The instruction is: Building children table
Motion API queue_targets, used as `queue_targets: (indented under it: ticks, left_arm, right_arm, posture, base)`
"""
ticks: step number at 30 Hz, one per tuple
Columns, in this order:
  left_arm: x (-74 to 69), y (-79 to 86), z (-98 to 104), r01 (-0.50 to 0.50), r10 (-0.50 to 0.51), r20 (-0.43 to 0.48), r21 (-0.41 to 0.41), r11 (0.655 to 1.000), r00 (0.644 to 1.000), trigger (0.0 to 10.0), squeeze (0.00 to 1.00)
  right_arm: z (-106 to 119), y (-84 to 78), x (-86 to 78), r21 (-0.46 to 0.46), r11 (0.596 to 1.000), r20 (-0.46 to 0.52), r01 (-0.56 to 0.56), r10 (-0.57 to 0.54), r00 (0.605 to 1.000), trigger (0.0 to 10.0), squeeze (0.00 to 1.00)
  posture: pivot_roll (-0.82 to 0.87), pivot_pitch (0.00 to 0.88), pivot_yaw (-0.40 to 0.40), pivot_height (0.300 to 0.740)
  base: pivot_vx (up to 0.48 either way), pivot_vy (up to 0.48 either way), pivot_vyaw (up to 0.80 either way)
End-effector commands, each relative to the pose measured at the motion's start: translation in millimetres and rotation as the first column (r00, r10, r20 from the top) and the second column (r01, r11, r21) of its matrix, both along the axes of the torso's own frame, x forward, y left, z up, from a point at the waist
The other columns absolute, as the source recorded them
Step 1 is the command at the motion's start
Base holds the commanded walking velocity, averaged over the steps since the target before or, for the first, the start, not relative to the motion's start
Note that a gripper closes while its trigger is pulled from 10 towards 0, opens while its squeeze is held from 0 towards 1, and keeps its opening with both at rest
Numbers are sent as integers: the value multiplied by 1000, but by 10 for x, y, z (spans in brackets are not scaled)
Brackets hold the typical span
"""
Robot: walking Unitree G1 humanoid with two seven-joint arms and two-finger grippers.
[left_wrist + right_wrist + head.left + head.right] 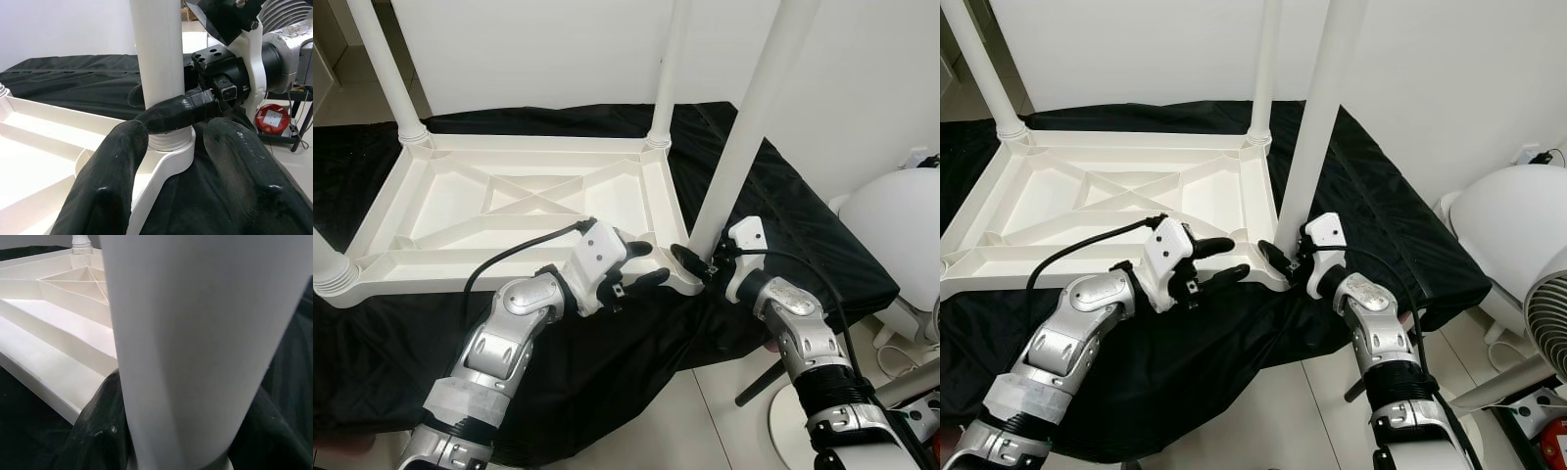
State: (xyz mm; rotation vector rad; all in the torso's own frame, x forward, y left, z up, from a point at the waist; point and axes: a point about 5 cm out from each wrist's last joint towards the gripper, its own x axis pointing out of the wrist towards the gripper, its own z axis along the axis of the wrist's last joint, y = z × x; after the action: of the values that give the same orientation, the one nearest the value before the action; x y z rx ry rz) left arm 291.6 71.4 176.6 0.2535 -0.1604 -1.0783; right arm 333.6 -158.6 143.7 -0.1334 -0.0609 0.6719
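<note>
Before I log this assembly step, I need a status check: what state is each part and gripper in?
tabletop: upside down on the black cloth.
near right leg: upright in its corner socket.
other legs: standing in their sockets.
right gripper: shut on the near right leg's base.
left gripper: open beside the corner.

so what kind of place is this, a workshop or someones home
Probably a room in a home: tiled floor, plain white wall, and a white fan nearby. The upturned table lies on a black cloth for assembly.
</note>
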Motion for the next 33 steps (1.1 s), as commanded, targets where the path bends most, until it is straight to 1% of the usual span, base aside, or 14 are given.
queue_targets:
  ticks: [1,5,11,14,15,16,19,21,22,23,24,28,29,33]
  left_arm:
    - [19,8,-24,-51,51,0,-5,999,999,10000,0]
    - [2,21,-31,-52,52,-5,-3,999,999,10000,0]
    - [0,29,-37,-54,54,-8,-1,999,999,10000,0]
    - [-2,16,-39,-48,48,-9,-1,999,999,10000,0]
    - [-2,16,-39,-48,48,-9,-1,999,999,10000,0]
    - [-3,12,-39,-47,47,-10,-2,999,999,10000,0]
    - [-3,12,-39,-47,47,-10,-2,999,999,10000,0]
    - [-3,1,-38,-43,43,-12,-4,999,999,10000,0]
    - [-2,-2,-36,-44,44,-12,-5,999,999,10000,0]
    - [-2,-2,-36,-44,44,-12,-5,999,999,10000,0]
    - [-1,-1,-31,-48,47,-14,-11,999,999,10000,0]
    - [1,3,-27,-52,52,-15,-14,999,999,10000,0]
    - [-4,8,-28,-62,61,-18,-21,998,998,10000,0]
    - [-7,8,-29,-65,64,-20,-23,998,998,10000,0]
  right_arm:
    - [-39,6,-10,-29,999,-13,-15,14,1000,10000,0]
    - [-60,85,-31,27,987,-35,161,-160,986,10000,0]
    - [-104,217,-111,79,956,-41,282,-279,959,10000,0]
    - [-141,297,-167,125,900,-67,418,-413,908,10000,0]
    - [-141,297,-167,125,900,-67,418,-413,908,10000,0]
    - [-146,306,-177,131,884,-74,448,-442,894,10000,0]
    - [-146,306,-177,131,884,-74,448,-442,894,10000,0]
    - [-136,392,-233,163,833,-84,528,-522,849,10000,0]
    - [-134,449,-255,173,815,-90,553,-546,833,10000,0]
    - [-134,449,-255,173,815,-90,553,-546,833,10000,0]
    - [-121,487,-274,186,793,-93,581,-574,813,10000,0]
    - [-114,509,-281,193,780,-97,596,-589,802,10000,0]
    - [-95,517,-286,195,765,-99,614,-608,788,10000,0]
    - [-91,513,-287,193,762,-101,618,-611,785,10000,0]
  posture:
    - [32,45,-51,740]
    - [33,51,-49,740]
    - [31,55,-43,740]
    - [24,58,-38,740]
    - [24,58,-38,740]
    - [24,58,-38,740]
    - [24,58,-38,740]
    - [17,70,-38,740]
    - [19,72,-40,740]
    - [19,72,-40,740]
    - [20,75,-40,740]
    - [20,75,-40,740]
    - [18,78,-42,740]
    - [18,78,-42,740]
  base:
    - [0,0,0]
    - [0,0,0]
    - [0,0,0]
    - [0,0,0]
    - [0,0,0]
    - [0,0,0]
    - [0,0,0]
    - [0,0,0]
    - [0,0,0]
    - [0,0,0]
    - [0,0,0]
    - [0,0,0]
    - [0,0,0]
    - [0,0,0]
